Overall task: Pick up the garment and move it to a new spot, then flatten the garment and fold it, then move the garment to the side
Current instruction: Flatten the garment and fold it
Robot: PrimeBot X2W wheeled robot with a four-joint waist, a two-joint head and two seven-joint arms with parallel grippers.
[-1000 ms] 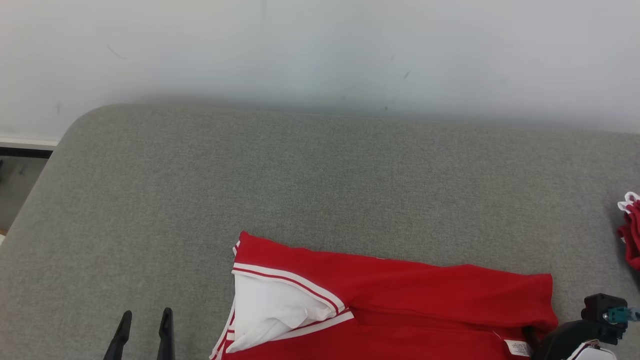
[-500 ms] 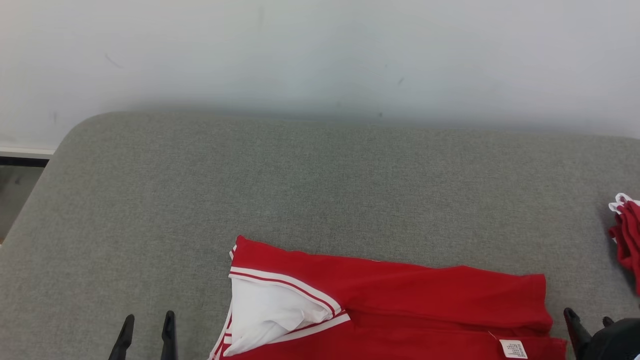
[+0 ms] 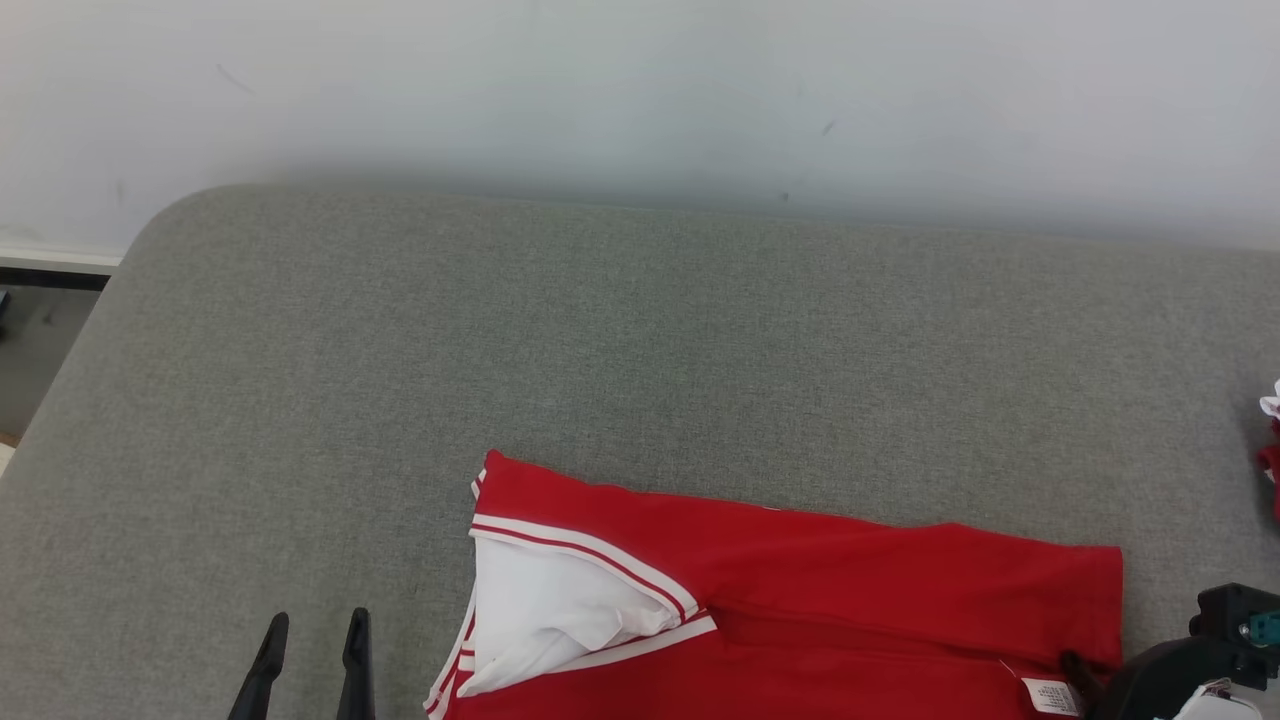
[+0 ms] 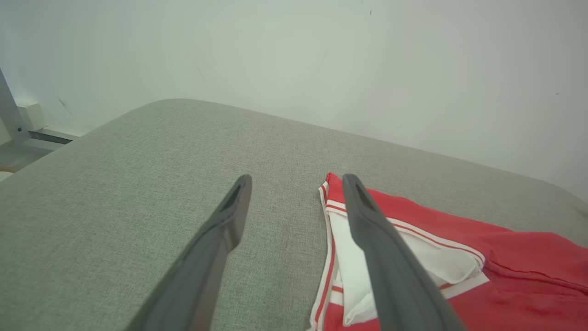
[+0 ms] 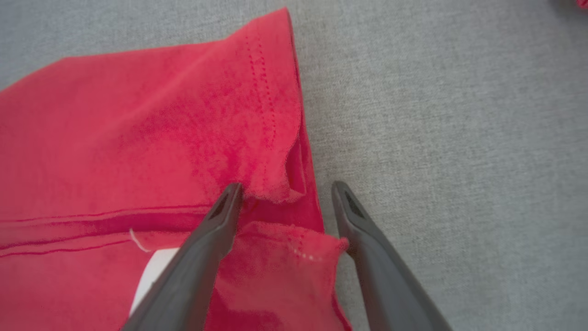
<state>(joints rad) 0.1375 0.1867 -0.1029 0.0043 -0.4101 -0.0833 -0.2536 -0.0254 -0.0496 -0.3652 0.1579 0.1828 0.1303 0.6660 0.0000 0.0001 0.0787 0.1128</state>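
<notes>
- Head view: your red garment, trimmed with white stripes, lies folded at the near middle-right of the grey padded surface. The left end effector sits at the lower left, fingers apart, beside the garment's white-lined end but clear of it. Another red cloth peeks in at the far right edge.
- Left wrist view: you see both fingers spread over bare padding; the right one crosses the striped corner, and you cannot tell whether it touches.
- Right wrist view: the right end effector is spread wide and straddles the garment's stitched hem corner, with a red flap between its fingers, unclamped.
</notes>
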